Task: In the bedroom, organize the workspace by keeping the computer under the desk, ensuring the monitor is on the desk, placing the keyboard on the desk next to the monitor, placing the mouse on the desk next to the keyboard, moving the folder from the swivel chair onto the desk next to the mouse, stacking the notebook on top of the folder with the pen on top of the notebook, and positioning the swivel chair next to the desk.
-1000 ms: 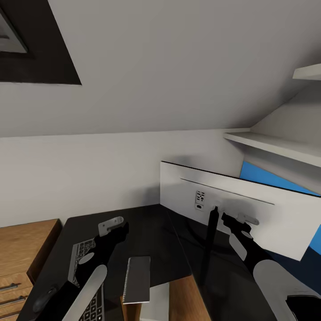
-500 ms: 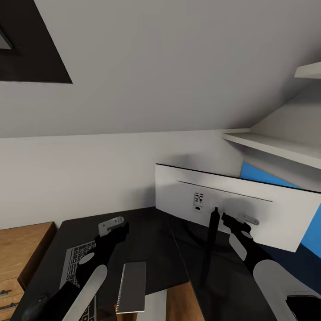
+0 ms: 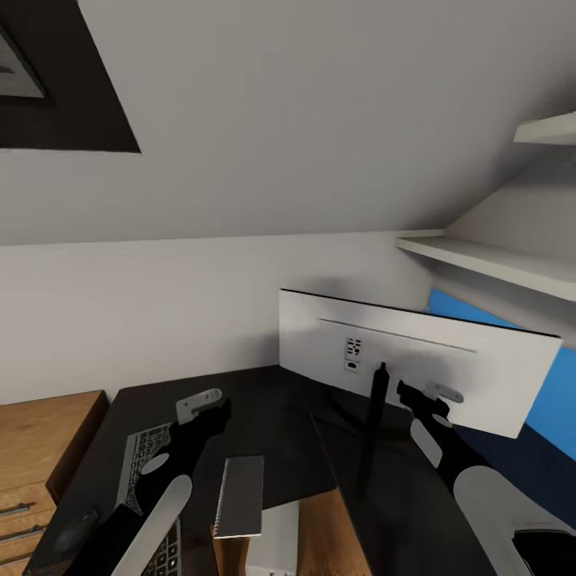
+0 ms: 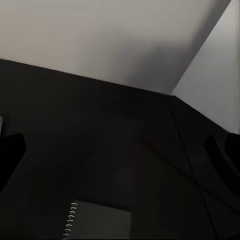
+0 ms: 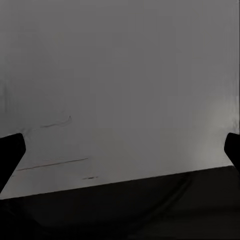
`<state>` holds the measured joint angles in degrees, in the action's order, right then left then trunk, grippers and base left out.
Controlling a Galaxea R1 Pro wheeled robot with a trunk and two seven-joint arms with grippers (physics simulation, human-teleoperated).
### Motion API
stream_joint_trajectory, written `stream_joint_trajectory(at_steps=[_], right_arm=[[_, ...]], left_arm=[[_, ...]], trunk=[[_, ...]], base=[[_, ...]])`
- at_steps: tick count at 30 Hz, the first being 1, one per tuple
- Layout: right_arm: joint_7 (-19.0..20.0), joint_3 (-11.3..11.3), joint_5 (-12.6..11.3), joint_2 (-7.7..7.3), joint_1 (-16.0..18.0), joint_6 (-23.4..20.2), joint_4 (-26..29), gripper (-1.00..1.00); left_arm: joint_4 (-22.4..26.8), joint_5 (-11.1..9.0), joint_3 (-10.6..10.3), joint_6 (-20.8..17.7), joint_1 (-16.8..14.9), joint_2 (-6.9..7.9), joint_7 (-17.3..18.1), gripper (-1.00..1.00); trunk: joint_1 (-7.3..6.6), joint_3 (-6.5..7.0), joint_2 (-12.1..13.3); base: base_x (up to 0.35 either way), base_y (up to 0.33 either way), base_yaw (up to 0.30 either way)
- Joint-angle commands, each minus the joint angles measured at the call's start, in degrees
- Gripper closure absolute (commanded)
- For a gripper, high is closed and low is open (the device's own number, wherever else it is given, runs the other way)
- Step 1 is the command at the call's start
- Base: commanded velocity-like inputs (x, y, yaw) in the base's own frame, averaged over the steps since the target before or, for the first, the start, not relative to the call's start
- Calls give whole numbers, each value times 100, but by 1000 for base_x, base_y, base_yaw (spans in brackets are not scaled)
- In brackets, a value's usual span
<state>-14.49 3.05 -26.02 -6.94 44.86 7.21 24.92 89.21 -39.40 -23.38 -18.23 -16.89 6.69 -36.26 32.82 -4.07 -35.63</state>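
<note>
Both grippers hover over the glossy black desk (image 3: 264,448) with jaws spread wide, holding nothing: the left gripper (image 3: 205,404) beside the slim black keyboard (image 3: 144,456), the right gripper (image 3: 428,398) a short way off the back of the wide white-backed monitor (image 3: 416,360). A thin grey spiral notebook (image 3: 240,496) lies at the desk edge.

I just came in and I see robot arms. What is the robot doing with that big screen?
The robot faces the black desk, where the monitor stands with its white back toward us. Its right tool hovers open a short way off the monitor's back. The left tool hangs open over the desk, holding nothing. The keyboard, mouse and notebook lie on the desk.
</note>
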Motion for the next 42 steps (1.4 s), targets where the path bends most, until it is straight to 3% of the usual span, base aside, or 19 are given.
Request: stream_joint_trajectory(at_steps=[1,13,20,25,42], right_arm=[[-19,35,-58,2,5,26,3,-100],[12,54,-41,26,3,18,-18,-100],[14,328,301,41,-3,18,-28,-100],[16,440,505,152,-3,17,-67,-100],[17,670,571,225,-4,17,-166,-100]], left_arm=[[9,-33,-11,-13,-8,6,-47,-100],[9,-24,-9,-14,-8,8,-47,-100],[9,-22,-9,-9,-8,8,-47,-100],[9,-21,-9,-1,-8,8,-52,-100],[17,-24,-9,4,-8,8,-56,-100]], trunk=[[-1,-11,-10],[-1,-11,-10],[-1,-11,-10],[-1,-11,-10],[-1,-11,-10]], base=[[-331,0,0],[-81,0,0],[0,0,0],[0,0,0],[0,0,0]])
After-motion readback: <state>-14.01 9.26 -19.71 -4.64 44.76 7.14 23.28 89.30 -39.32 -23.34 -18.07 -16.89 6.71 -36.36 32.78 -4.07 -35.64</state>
